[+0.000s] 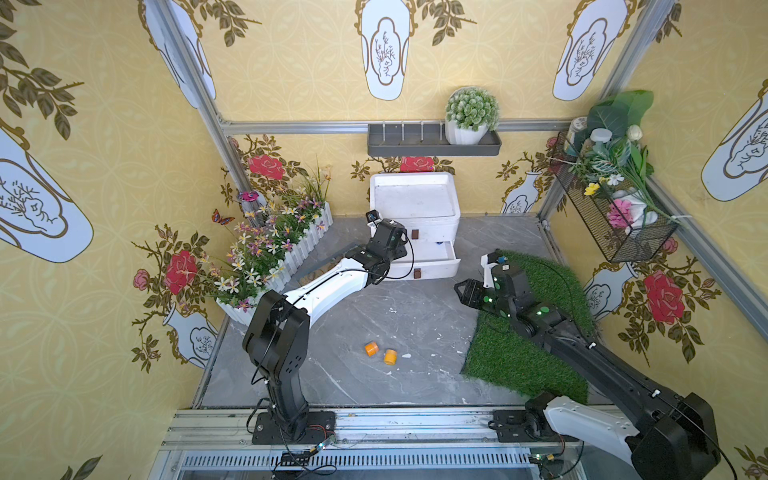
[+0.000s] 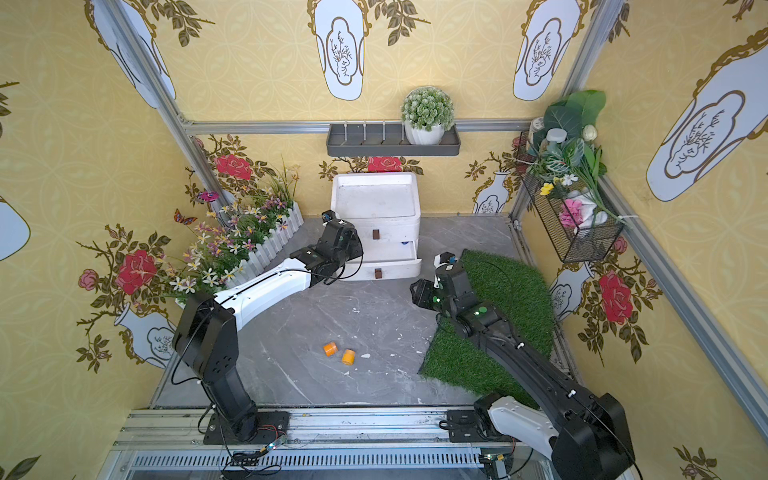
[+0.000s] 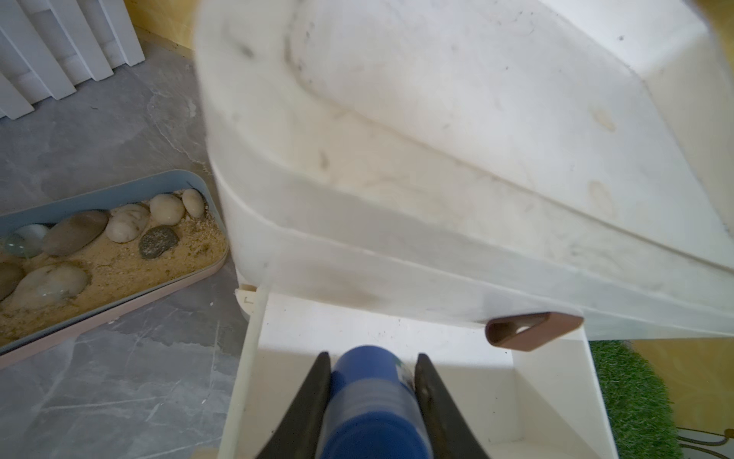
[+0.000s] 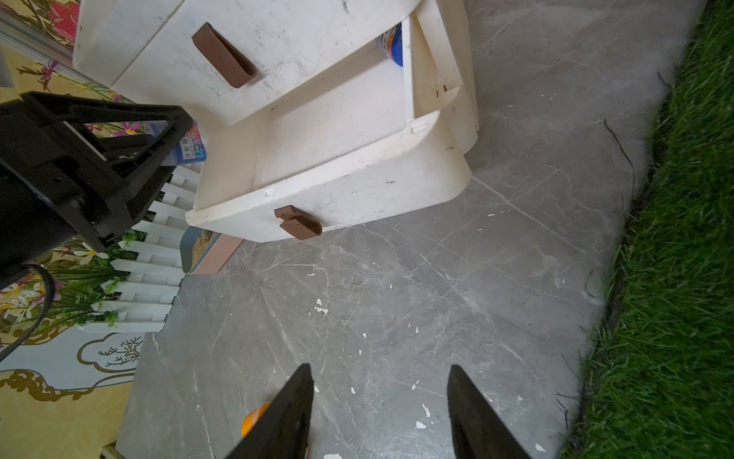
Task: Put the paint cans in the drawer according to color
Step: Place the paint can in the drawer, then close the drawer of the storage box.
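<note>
Over open lower drawer (image 4: 337,190), logged left claw (image 3: 373,355) pinching blue can (image 3: 369,397), unreleased; spotted second blue can (image 4: 393,43) inside. Found right claw (image 4: 379,366) spread, empty. Counted two orange cans (image 1: 371,348) (image 1: 390,356) on bench (image 1: 415,316); saw no green ones (upper drawer (image 4: 302,51) shut).

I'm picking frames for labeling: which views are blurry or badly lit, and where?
Left wrist view: the blue can in the left gripper is soft, the cabinet smeared. Right wrist view: floor sharp, grass mat dark at the edge. Both top views: even light, orange cans crisp.
</note>
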### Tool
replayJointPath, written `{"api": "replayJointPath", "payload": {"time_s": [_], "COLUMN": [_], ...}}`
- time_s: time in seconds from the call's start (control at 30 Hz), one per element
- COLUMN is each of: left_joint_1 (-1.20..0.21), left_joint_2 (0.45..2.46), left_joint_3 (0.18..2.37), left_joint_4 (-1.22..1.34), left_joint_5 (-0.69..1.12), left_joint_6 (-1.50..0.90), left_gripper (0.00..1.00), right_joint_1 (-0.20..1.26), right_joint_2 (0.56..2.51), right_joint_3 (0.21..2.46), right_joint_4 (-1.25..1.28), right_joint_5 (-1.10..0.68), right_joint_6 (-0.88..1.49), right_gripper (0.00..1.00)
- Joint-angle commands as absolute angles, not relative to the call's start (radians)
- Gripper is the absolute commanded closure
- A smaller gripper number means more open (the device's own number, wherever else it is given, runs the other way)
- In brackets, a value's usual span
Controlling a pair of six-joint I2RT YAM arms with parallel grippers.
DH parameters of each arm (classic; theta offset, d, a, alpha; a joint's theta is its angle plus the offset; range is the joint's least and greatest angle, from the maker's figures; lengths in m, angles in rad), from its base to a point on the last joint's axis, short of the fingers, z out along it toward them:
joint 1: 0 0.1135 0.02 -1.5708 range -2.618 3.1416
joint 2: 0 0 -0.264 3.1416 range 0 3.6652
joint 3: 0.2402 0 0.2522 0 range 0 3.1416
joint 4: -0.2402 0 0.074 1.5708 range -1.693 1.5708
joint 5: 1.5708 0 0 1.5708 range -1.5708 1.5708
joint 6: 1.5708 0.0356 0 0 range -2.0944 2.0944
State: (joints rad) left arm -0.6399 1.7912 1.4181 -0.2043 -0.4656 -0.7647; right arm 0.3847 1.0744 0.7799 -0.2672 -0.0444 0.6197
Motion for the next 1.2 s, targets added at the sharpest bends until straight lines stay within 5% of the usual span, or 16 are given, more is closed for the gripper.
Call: {"api": "replayJointPath", "payload": {"time_s": [0.0,0.13,0.33,0.57,0.93,1.17], "left_joint_1": [-0.64,-0.64,-0.638,-0.631,-0.546,-0.529], "left_joint_2": [1.801,1.772,1.666,1.295,0.91,0.879], "left_joint_3": [1.418,1.41,1.363,0.93,0.479,0.475], "left_joint_4": [-0.198,-0.189,-0.132,0.196,0.231,0.186], "left_joint_5": [-0.488,-0.482,-0.455,-0.323,-0.325,-0.349], "left_joint_6": [-0.771,-0.766,-0.742,-0.502,-0.616,-0.597], "left_gripper": [0.58,0.45,0.39,0.01,0.0,0.0], "right_joint_1": [0.387,0.39,0.409,0.519,0.529,0.51], "right_joint_2": [1.072,1.078,1.12,1.325,1.638,1.765], "right_joint_3": [0.781,0.775,0.773,0.87,1.152,1.29], "right_joint_4": [-0.277,-0.258,-0.171,-0.115,-0.221,-0.231], "right_joint_5": [-0.046,-0.074,-0.151,-0.149,0.069,0.115], "right_joint_6": [0.611,0.626,0.663,0.695,0.696,0.706], "right_gripper": [0.45,0.44,0.45,0.49,0.83,0.86]}}
